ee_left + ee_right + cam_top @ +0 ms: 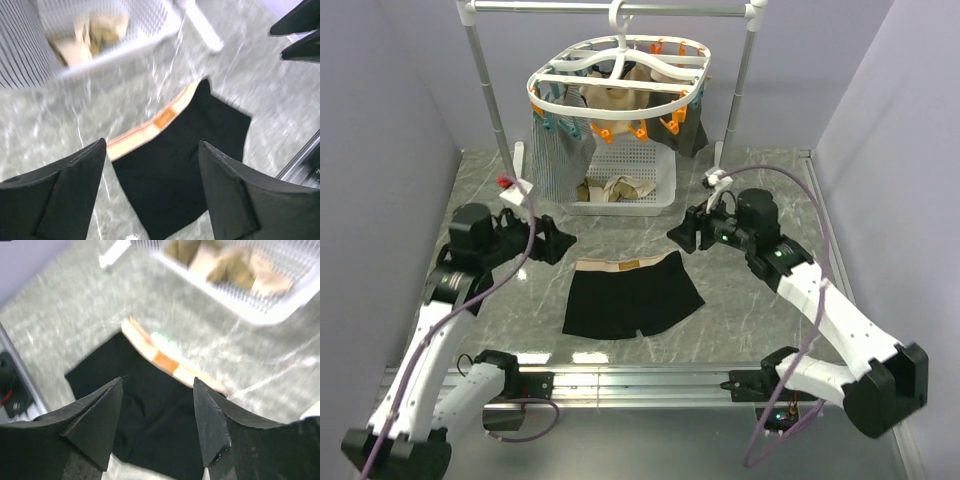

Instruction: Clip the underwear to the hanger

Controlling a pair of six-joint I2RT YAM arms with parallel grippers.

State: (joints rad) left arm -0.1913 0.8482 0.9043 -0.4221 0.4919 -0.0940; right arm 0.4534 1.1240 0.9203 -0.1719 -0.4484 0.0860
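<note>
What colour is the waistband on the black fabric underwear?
Beige waistband with an orange label; left wrist view shows it best.

A grey marble-patterned tabletop [740, 320] is enclosed on three sides by lavender walls [380, 120]. A grey metal rail stand [487, 80] is set at the far edge, an aluminium rail [640, 381] along the near one.

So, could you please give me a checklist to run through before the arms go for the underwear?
1. Underwear lies flat on the table, waistband toward the basket: ok.
2. Left end effector open and empty: ok.
3. Right end effector open and empty: ok.
4. End effectors placed near opposite waistband ends: not yet.
5. Hanger hooked on the rail: ok.
6. Orange clothespin free for clipping: cannot tell.
</note>
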